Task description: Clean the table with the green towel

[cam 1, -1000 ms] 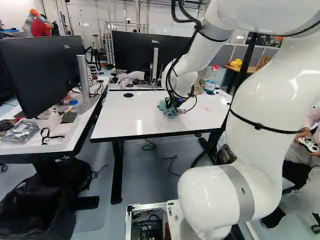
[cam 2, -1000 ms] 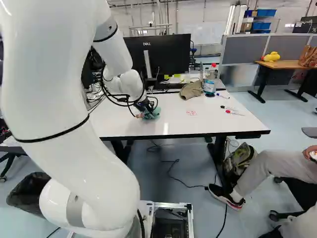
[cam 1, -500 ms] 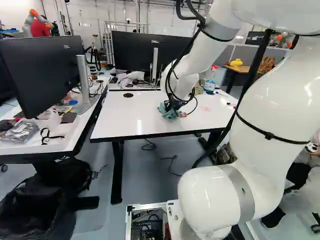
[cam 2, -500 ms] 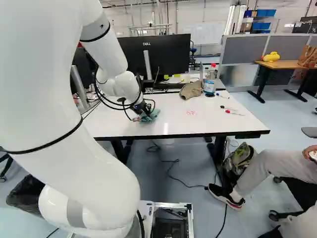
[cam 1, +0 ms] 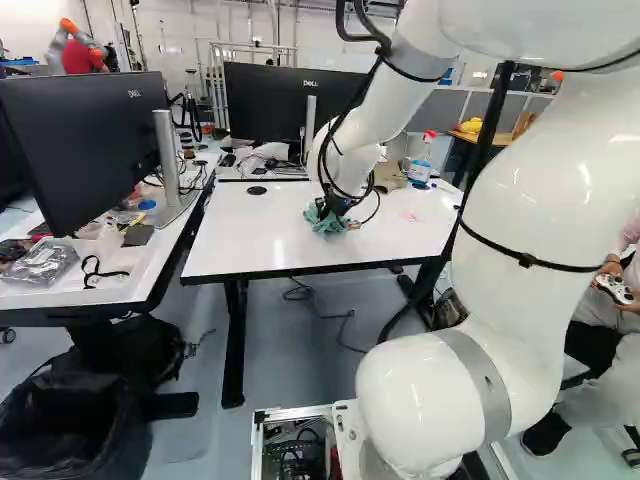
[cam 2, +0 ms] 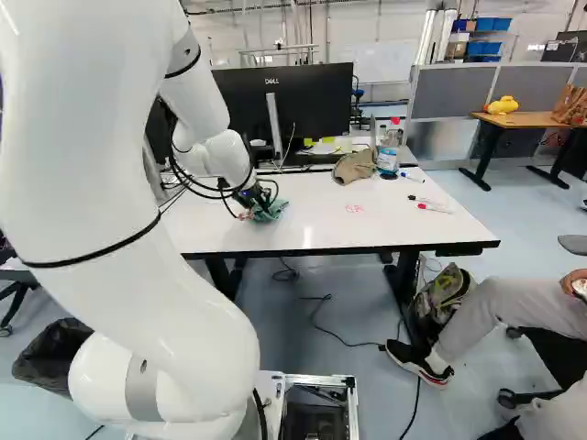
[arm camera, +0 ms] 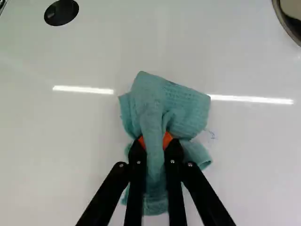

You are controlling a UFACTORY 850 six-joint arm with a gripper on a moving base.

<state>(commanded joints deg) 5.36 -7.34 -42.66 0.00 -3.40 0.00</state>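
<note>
The left base camera is looking from behind the arm (cam 1: pixel 530 200), on its left, and is facing ahead and slightly down across the table (cam 1: pixel 260 240). The right base camera is looking from behind the arm, on its right, and is facing generally the same way. Both are viewing the arm at close range and the table farther off; both are covering the table, the monitor (cam 2: pixel 321 105) and the bottle (cam 2: pixel 389 158). The wrist camera is facing down along the gripper (cam 1: pixel 333 206), much nearer the tabletop. It is sharing the towel (cam 1: pixel 323 224) with both base views and the grommet (arm camera: pixel 61 12) with the left base view.
</note>
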